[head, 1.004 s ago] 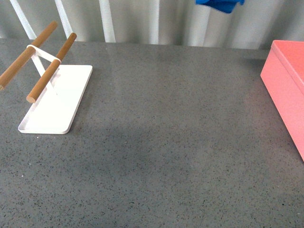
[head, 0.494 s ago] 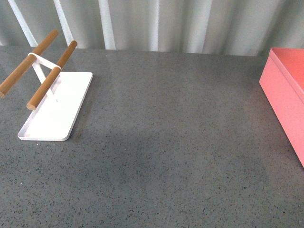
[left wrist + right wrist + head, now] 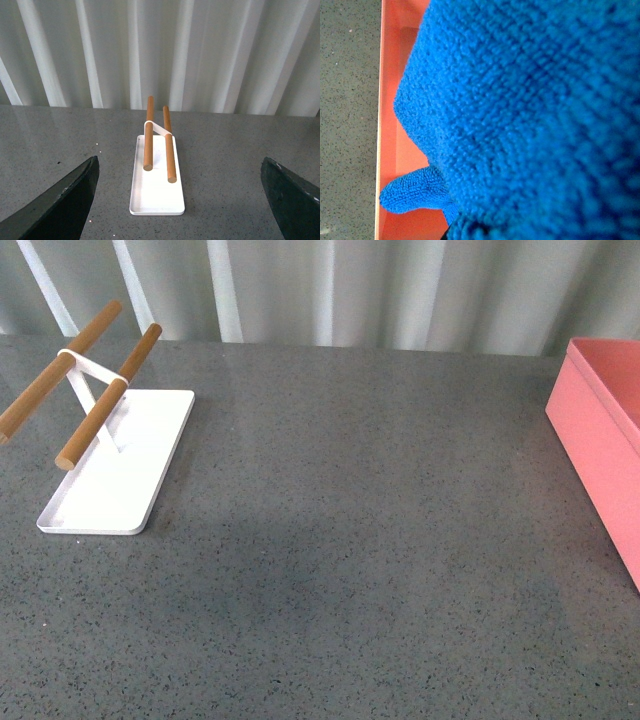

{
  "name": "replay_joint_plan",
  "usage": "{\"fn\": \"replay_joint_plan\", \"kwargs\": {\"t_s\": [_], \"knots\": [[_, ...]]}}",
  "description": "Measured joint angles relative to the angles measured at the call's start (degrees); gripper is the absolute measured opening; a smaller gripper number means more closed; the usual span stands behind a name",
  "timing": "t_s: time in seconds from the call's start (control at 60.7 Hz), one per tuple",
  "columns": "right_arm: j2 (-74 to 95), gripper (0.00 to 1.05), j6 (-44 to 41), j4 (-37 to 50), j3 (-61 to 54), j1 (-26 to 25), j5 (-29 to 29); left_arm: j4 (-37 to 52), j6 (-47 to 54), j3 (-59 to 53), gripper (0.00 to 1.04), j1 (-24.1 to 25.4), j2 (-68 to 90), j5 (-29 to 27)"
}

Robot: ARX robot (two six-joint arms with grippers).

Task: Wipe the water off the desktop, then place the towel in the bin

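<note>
**Towel over the bin**

The towel (image 3: 530,120) fills my right wrist view, hanging over the open bin (image 3: 387,75) next to the desktop (image 3: 347,100). It hides my right gripper, so I cannot tell its grip. My left gripper (image 3: 179,161) is spread wide and empty, facing the white tray (image 3: 155,200).

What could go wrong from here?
1. The towel hangs over the bin near the wall next to the desktop; released here, a corner might drape over the rim.
2. The towel fills the right wrist view and is outside the front view, so the drop is hard to verify.
</note>
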Motion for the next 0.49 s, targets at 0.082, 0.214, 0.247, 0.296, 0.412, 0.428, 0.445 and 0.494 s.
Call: {"fn": "replay_joint_plan", "kwargs": {"t_s": [0.082,0.214,0.247,0.296,0.412,0.428,0.445,0.494], "knots": [[0.96,0.06,-0.07,1.55,-0.28,-0.42,0.55,0.00,0.00,0.00,0.98,0.00,-0.02,0.00],[2.91,0.06,-0.07,2.29,-0.07,-0.57,0.81,0.00,0.00,0.00,0.98,0.00,0.00,0.00],[3.63,0.06,-0.04,2.29,0.20,-0.55,0.94,0.00,0.00,0.00,0.98,0.00,0.00,0.02],[4.55,0.06,0.00,2.27,0.48,-0.55,0.96,0.00,0.00,0.00,0.98,0.00,-0.02,0.00],[6.67,0.19,1.29,0.15,2.08,-0.52,-0.07,0.00,0.00,0.00,0.98,0.00,0.00,0.00],[6.80,0.24,1.57,0.07,2.21,-0.50,-0.13,0.00,0.00,0.00,0.98,0.00,0.00,0.00],[6.80,0.28,1.66,0.04,2.27,-0.50,-0.13,0.00,0.00,0.00,0.98,0.00,0.00,0.00],[6.80,0.38,1.90,0.02,2.45,-0.50,-0.13,0.00,0.00,0.00,0.98,0.00,0.00,0.00]]}}
